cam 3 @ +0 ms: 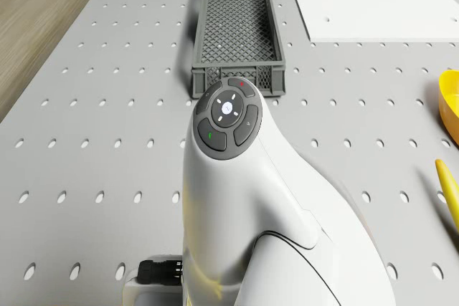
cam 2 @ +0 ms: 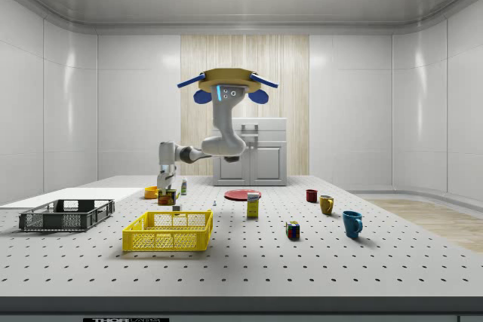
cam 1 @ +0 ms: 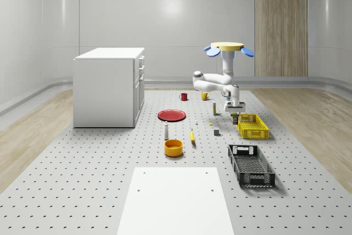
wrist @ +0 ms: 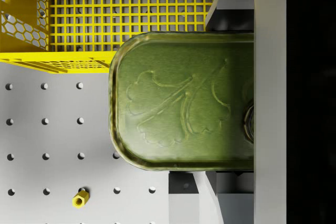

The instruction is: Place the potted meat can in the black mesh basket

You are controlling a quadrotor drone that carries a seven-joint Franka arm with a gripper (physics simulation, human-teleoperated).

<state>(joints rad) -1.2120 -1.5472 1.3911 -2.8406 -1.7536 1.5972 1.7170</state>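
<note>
Beside the yellow basket [cam 1: 253,126], the hovering drone [cam 1: 228,48] holds the potted meat can [wrist: 181,100] up off the table, fingers [wrist: 231,1] clasping its sides; the rigid, slick tin looks best held across its narrow flanks.

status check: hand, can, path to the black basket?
Drone hovering; hand raised, holding potted meat can in the air, fingers either side. Can beside yellow basket. Black mesh basket apart, nothing between.

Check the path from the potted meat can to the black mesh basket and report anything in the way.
The gripper has its fingers on either side of the potted meat can, beside the yellow basket. The perforated table between there and the black mesh basket looks bare; nothing visible blocks it.
</note>
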